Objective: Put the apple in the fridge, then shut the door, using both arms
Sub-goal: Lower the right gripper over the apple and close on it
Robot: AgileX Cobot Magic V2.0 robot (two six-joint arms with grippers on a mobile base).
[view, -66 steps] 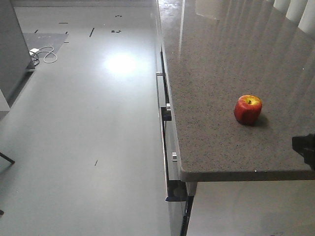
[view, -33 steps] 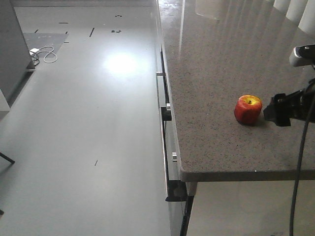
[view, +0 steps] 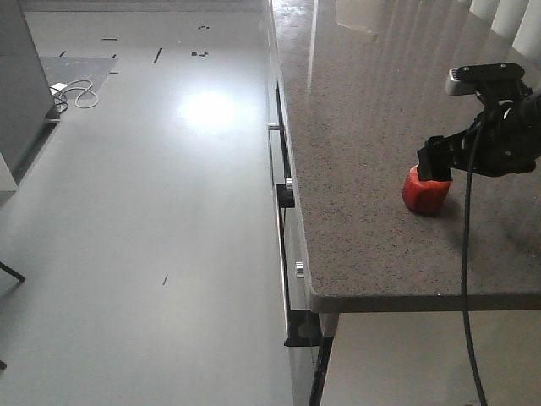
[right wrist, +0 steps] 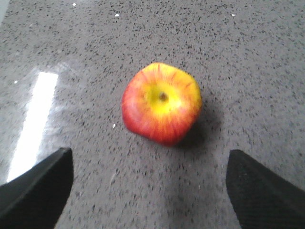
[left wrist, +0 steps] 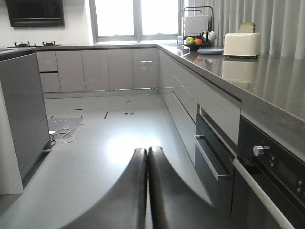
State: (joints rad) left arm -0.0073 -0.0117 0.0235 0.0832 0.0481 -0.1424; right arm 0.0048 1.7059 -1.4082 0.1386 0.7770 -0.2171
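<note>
Apple upright on counter, stem dimple up, beneath wide-spread right gripper; left gripper tight together.

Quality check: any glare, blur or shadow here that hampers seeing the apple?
Front view: a bright glare patch on the floor, and the right hand covers the top of the apple. Right wrist view: the apple is slightly soft, its shadow falls lower right, a white reflection streaks the counter. Left wrist view: windows blown out, the left hand dark.
</note>
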